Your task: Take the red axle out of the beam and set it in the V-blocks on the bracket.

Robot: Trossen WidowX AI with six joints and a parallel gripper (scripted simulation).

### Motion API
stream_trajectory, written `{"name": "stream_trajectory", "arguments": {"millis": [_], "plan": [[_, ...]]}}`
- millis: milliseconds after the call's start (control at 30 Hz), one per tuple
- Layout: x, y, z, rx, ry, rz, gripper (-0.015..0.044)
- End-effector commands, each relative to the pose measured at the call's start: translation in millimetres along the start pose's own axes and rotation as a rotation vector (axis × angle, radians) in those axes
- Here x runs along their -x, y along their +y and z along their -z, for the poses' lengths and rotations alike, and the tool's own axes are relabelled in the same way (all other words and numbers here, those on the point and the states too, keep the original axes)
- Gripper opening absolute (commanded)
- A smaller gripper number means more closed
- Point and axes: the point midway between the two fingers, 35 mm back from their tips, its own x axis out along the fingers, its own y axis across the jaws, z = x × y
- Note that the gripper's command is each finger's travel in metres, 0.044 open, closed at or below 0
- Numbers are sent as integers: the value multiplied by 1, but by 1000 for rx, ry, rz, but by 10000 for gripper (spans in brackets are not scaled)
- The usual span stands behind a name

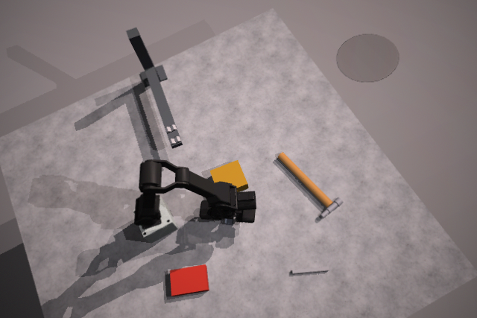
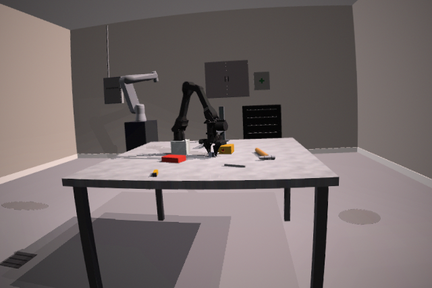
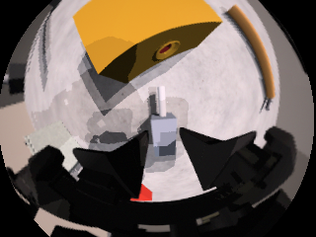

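Pale mottled grey covers the top of the large table (image 1: 366,176) (image 2: 195,183) (image 3: 217,74), which stands on dark legs. On it, the black arm (image 1: 202,187) (image 2: 183,106) rises from a whitish base (image 1: 168,219) (image 2: 179,148) (image 3: 49,140), bends over at the elbow and reaches down. The dark grey bracket (image 1: 162,99) (image 2: 221,112) has a tall post and a long bar, with small white V-blocks (image 1: 168,129) at the bar's end; no axle rests in them. Well apart from the bracket lies a hammer (image 1: 304,178) (image 2: 261,152) (image 3: 257,54) with an orange handle. The yellow-orange beam (image 1: 229,173) (image 2: 229,148) (image 3: 148,20) sits on the table beside the lowered gripper (image 1: 229,219) (image 2: 212,154) (image 3: 164,130), whose fingers stand about half apart, on either side of a blue-grey block (image 1: 228,221) (image 2: 210,154) (image 3: 163,128) with a pale pin pointing toward the beam (slim gaps show at both sides of the block in the wrist view, so it does not look pinched). A flat red box (image 1: 188,280) (image 2: 173,158) (image 3: 143,194) lies apart from the beam. Smaller are a thin dark rod (image 1: 309,271) (image 2: 234,165) and a yellow-and-black piece (image 2: 155,172) near the table's front edge. Smallest to the eye is the red axle (image 2: 223,150) (image 3: 165,49), its end showing inside the round hole in the beam's side.
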Motion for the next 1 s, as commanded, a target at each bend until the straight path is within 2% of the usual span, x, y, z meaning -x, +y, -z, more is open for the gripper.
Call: {"name": "stream_trajectory", "arguments": {"millis": [0, 267, 367, 833, 967], "plan": [[-2, 1, 0, -2, -2, -6, 125], [-2, 1, 0, -2, -2, -6, 72], [1, 1, 0, -2, -2, -6, 0], [74, 2, 1, -2, -2, -5, 0], [82, 4, 2, -2, -2, -6, 0]]}}
